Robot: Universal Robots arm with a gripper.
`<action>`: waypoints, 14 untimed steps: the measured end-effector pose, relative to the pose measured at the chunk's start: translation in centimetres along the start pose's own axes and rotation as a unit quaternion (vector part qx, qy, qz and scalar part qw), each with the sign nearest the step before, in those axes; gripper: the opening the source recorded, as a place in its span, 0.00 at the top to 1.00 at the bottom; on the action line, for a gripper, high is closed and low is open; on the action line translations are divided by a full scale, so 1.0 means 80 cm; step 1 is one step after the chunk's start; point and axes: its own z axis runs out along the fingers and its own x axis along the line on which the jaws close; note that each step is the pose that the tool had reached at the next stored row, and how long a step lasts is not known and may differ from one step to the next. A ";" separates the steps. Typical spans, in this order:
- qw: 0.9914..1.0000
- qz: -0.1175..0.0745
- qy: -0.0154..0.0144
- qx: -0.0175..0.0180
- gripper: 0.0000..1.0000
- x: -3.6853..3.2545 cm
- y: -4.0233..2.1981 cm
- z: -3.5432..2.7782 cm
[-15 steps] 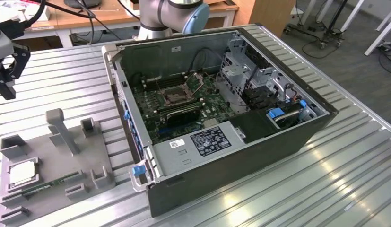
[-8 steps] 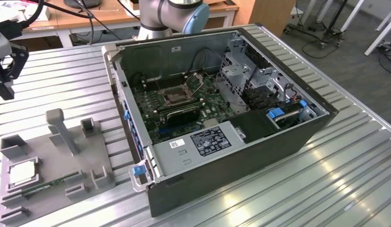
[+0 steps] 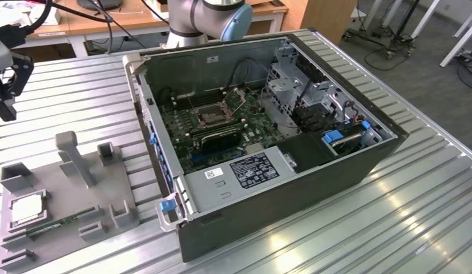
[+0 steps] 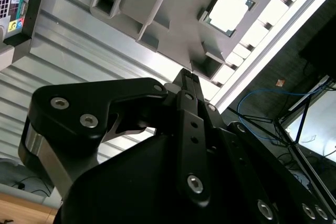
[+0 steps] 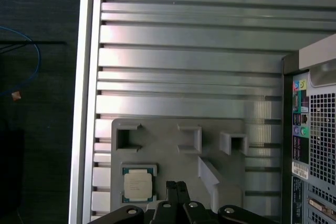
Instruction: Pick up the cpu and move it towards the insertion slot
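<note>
The gripper (image 3: 7, 111) hangs at the upper part of the exterior view's left, above the ribbed metal table (image 3: 83, 97). It is well apart from the open computer case (image 3: 297, 200). In both wrist views its 2 black fingers (image 5: 171, 188) are pressed together at the tips with nothing between them, so the jaws are clenched on air.

The cpu (image 3: 26, 210) lies flat, pale top up, in a square recess of the grey tray (image 3: 68, 194) at the lower part of the exterior view's left. In the first wrist view the cpu (image 5: 137, 184) sits just beside the fingertips, not touched by them. In the second wrist view it (image 4: 229, 11) shows beyond the closed tips (image 4: 186, 74).

A thin green memory stick (image 3: 60, 222) rests on the tray near the cpu. The insertion slot (image 3: 213, 117), dark with a shiny frame, is on the green motherboard (image 3: 220, 142) inside the case, near the middle of the exterior view.
</note>
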 end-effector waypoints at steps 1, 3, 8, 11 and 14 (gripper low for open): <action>1.000 0.000 0.000 0.000 0.89 0.0000 -0.0004 0.0000; 1.000 0.000 0.000 0.000 0.89 0.0000 -0.0013 0.0000; 1.000 0.000 0.000 0.000 0.89 0.0000 -0.0035 -0.0001; 1.000 0.000 0.000 0.000 0.89 0.0001 -0.0048 -0.0002; 1.000 0.000 0.000 0.000 0.89 0.0001 -0.0057 -0.0002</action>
